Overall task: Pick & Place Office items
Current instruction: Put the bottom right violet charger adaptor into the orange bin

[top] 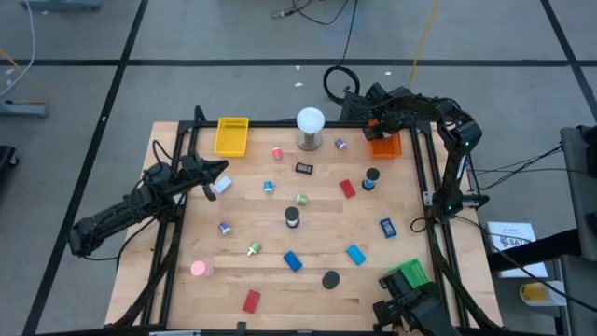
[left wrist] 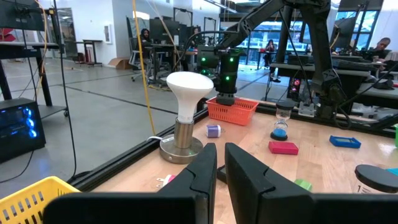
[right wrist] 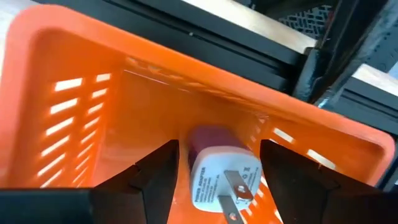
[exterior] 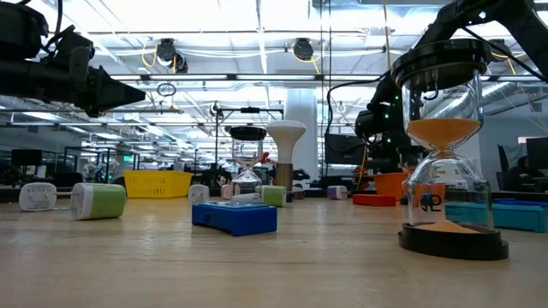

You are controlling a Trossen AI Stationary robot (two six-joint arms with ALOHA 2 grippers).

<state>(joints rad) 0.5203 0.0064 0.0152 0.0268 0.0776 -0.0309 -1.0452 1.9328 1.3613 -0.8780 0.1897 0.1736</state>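
The purple-backed plug adapter [right wrist: 217, 177] is cut off at the picture's edge; print on its white face reads "POWER ADAPTER". The orange tray [top: 385, 145] lies partly hidden beneath the right arm.

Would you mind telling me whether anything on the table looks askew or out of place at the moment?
Nothing looks damaged or spilled. Small items lie scattered loose across the table, some on their sides, like the green-and-white piece. A purple plug adapter lies prongs-up in the orange tray, between the right gripper's open fingers.

Open-plan robotics lab, ceiling lights [exterior: 171, 56], workstation desks [left wrist: 93, 46]
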